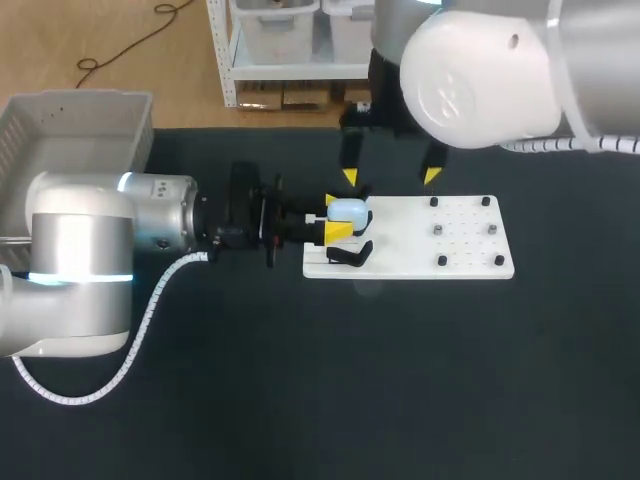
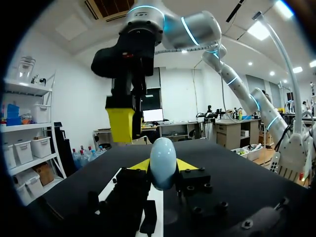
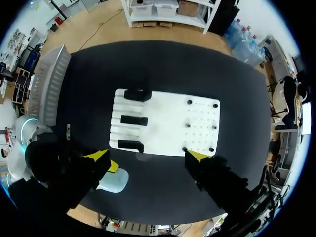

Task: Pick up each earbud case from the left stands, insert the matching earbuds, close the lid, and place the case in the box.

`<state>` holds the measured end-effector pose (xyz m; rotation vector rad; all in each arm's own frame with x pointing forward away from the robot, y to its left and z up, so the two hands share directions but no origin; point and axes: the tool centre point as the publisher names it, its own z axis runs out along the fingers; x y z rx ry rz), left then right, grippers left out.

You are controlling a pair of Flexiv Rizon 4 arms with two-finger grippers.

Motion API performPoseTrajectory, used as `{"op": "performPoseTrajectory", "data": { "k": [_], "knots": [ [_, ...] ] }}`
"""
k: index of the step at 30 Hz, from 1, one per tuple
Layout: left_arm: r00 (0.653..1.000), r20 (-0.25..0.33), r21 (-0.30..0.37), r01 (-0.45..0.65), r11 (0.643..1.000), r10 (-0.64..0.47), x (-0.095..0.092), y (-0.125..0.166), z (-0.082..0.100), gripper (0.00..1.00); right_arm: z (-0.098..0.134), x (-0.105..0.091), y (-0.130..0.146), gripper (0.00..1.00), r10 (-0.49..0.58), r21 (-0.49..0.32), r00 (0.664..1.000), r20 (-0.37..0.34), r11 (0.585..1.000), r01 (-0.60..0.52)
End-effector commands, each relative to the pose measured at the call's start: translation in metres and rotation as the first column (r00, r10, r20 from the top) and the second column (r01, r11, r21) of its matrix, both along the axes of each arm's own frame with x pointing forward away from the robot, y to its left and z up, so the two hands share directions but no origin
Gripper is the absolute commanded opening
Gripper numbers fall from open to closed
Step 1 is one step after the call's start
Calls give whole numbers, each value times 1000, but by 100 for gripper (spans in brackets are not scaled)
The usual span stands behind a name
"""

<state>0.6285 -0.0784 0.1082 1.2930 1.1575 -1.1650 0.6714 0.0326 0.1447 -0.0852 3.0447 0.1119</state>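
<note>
The grey box (image 1: 75, 130) sits at ten o'clock on the table (image 1: 300, 400), right by the left arm. The left arm (image 1: 100, 240) comes in at nine o'clock, lying level and pointing toward three.

The left gripper (image 1: 336, 218) pinches the single pale blue earbud case (image 1: 350, 211), with one yellow tip against each side. The case is over the nine-o'clock edge of the one white board (image 1: 410, 250), near the table's middle.

From the right wrist, three black stands (image 3: 134, 120) line that same edge in a row running twelve to six. From the head camera the left gripper covers most of the row, and only the six-o'clock stand shows fully.

Six small dark studs (image 1: 437, 230) stand in three pairs on the board's three-o'clock half.

The right arm (image 1: 480, 70) enters from one o'clock. The right gripper (image 1: 391, 177) hangs above the board's twelve-o'clock edge with its fingers spread wide and nothing between them. Its nearer finger (image 2: 121, 123) hangs just at twelve o'clock of the case. From the left wrist it hangs ahead of the case and higher. The other tip is near the stud at the board's twelve-o'clock edge.
</note>
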Motion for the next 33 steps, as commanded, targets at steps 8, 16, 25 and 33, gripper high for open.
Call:
{"op": "performPoseTrajectory", "data": {
  "k": [8, 16, 25, 33],
  "knots": [
    [1000, 1, -1, -2, 1000, 2, -1, 0, 0, 0, 33, -38, -45, 100, -24, 132, 959, 284, 991, -14],
    [991, 29, 23, -133, 991, 132, 9, 39, 58, 0, 36, -44, -55, 100, -29, 188, 955, 296, 982, -29],
    [939, 78, 45, -340, 939, 336, 23, 96, 104, 0, 36, -44, -55, 100, -29, 188, 955, 296, 982, -29],
    [807, 27, 126, -588, 799, 590, 56, 173, 102, 0, 36, -44, -55, 100, -29, 188, 955, 296, 982, -29]
  ]
}}
